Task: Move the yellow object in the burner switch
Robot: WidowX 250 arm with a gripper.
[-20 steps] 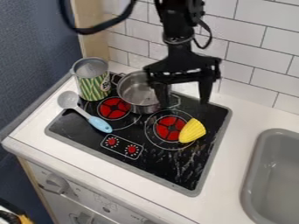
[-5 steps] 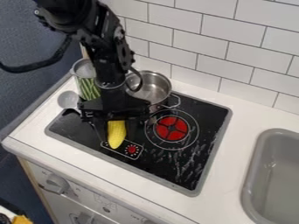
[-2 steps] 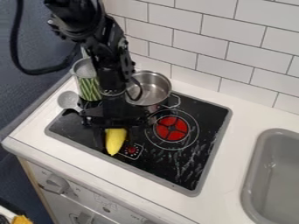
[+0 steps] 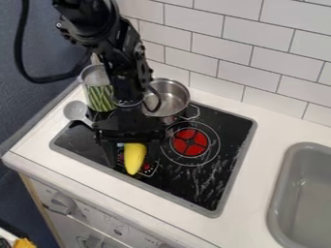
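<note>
Black stovetop (image 4: 184, 179) bears a plump, tapering, bright yellow object (image 4: 134, 161) beneath the tool (image 4: 133, 156), which is spread and released.

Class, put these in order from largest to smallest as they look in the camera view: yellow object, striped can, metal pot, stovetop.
1. Stovetop
2. Metal pot and striped can: too alike to rank, both partly behind the arm
3. Yellow object

No readable text or numbers. Small white marks ring the red burner switch (image 4: 146, 166) at the front of the cooktop (image 4: 208, 211), too small to read. Faint marks on the white front panel (image 4: 90, 207) below the cooktop, also illegible.
</note>
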